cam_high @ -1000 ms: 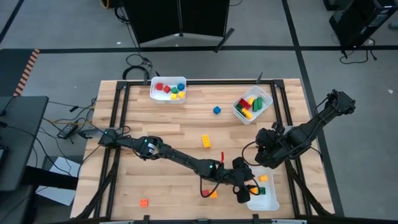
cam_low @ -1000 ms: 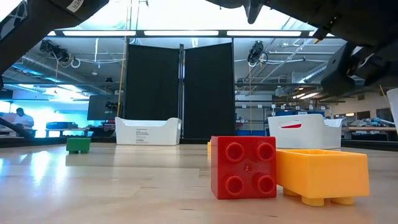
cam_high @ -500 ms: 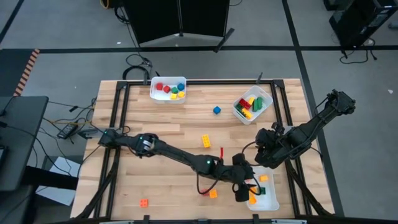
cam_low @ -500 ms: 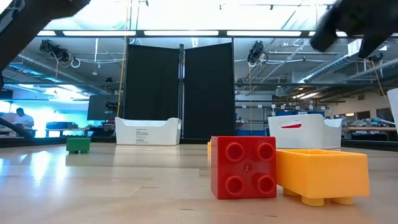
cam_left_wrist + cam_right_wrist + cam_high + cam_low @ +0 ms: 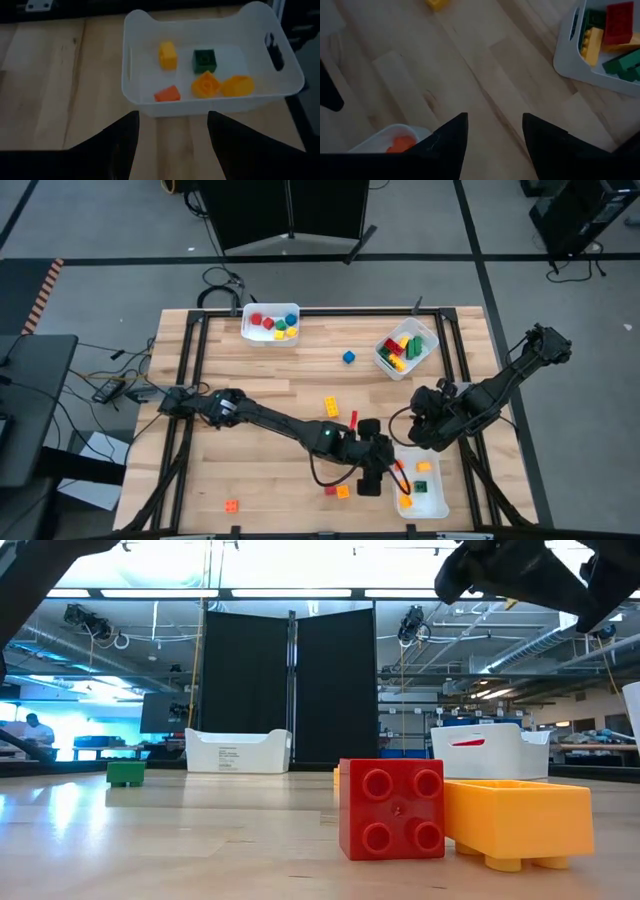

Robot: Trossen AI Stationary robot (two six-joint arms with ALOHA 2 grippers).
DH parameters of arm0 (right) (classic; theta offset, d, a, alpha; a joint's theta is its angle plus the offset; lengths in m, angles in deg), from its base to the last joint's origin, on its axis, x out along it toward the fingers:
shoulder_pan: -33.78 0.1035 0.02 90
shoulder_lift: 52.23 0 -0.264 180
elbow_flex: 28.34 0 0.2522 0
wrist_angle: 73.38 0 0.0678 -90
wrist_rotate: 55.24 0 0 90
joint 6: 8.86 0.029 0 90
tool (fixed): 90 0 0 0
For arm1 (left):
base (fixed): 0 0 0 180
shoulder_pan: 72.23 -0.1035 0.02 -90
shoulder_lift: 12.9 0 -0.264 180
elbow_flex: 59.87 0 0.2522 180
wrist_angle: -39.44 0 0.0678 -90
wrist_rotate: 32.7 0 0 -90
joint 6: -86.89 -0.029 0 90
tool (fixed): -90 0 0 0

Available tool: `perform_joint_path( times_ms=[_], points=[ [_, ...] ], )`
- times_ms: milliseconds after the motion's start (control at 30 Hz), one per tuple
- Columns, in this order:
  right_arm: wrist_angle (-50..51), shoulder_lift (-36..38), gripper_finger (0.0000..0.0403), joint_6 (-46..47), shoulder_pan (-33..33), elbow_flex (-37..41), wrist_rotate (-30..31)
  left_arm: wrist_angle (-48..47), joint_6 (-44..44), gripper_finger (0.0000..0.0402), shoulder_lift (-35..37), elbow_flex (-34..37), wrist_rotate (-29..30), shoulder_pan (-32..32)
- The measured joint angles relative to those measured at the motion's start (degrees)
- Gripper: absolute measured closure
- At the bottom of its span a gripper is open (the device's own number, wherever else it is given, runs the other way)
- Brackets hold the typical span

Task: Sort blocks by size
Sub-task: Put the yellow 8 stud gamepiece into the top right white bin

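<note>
Left wrist view showed the left gripper (image 5: pixel 170 132) spread empty beside the bin (image 5: pixel 135 65); it should next approach loose blocks (image 5: pixel 336 491) squarely.

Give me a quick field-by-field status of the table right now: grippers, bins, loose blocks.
left gripper: open, empty, beside the near bin
right gripper: open, empty, waiting over the table's right side
near bin: holds yellow, green and orange blocks
far left bin: red, yellow, green and blue blocks
far right bin: green, yellow and red bricks
loose blocks: blue cube, yellow brick, orange block, red and orange pair
</note>
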Motion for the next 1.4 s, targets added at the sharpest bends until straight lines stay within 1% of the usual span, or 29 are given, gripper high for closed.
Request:
perform_joint_path(
  times_ms=[67, 167, 267, 367, 467, 567, 667, 800, 900, 967, 1033, 1100, 1233, 1300, 1400],
  points=[
    [-0.35, 0.00, 0.0202, 0.00, -0.02, 0.00, -0.05, 0.51, -0.12, 0.0158, 0.11, 0.92, -0.47, 0.00],
    [-1.40, 0.00, 0.0204, 0.00, 0.00, 0.00, -0.67, -1.67, 0.13, 0.0158, 1.25, 4.33, -0.05, 0.04],
    [-2.83, 0.00, 0.0203, -0.07, 0.00, 0.00, -0.85, 0.82, 1.44, 0.0158, 5.27, 12.42, 1.64, 0.08],
    [-4.41, 0.00, 0.0200, -0.07, -0.05, 0.00, -0.87, 9.70, 2.66, 0.0158, 12.89, 25.52, 2.23, 0.24],
    [-7.94, 0.00, 0.0192, -0.07, -0.81, 0.00, -0.90, 20.87, 4.29, 0.0158, 22.74, 41.86, 3.13, 0.26],
    [-13.33, -0.03, 0.0176, -0.51, -2.47, 0.00, -1.17, 29.98, 6.07, 0.0158, 32.59, 57.32, 3.40, 0.24],
    [-18.80, -1.27, 0.0154, -3.21, -5.61, 0.00, -3.53, 35.43, 8.09, 0.0158, 41.94, 69.99, 3.57, 0.26],
    [-27.91, -5.38, 0.0123, -8.85, -9.95, 0.00, -3.87, 37.11, 10.83, 0.0158, 52.91, 82.47, 4.08, 0.26],
    [-36.32, -9.05, 0.0106, -12.75, -12.00, 0.00, -3.37, 37.29, 12.06, 0.0158, 60.14, 89.19, 4.91, 0.26],
    [-41.50, -11.33, 0.0097, -13.94, -13.16, 0.00, -2.78, 37.25, 12.10, 0.0158, 64.19, 92.58, 5.22, 0.24],
    [-45.83, -13.38, 0.0092, -17.28, -14.36, 0.00, -2.18, 37.09, 11.96, 0.0158, 67.82, 95.64, 5.25, 0.26],
    [-49.79, -15.59, 0.0090, -19.64, -15.81, 0.00, -1.90, 36.69, 11.86, 0.0158, 70.86, 97.89, 5.29, 0.24],
    [-57.53, -20.34, 0.0093, -19.23, -19.11, -0.06, -1.92, 35.60, 11.81, 0.0158, 75.25, 101.31, 5.29, 0.26],
    [-58.86, -23.16, 0.0095, -19.07, -20.55, -1.39, -1.90, 33.47, 11.79, 0.0158, 76.72, 102.19, 5.23, 0.24],
    [-57.61, -28.11, 0.0096, -18.98, -22.49, -5.97, -1.88, 29.10, 11.86, 0.0158, 78.28, 102.60, 5.19, 0.24]
  ],
)
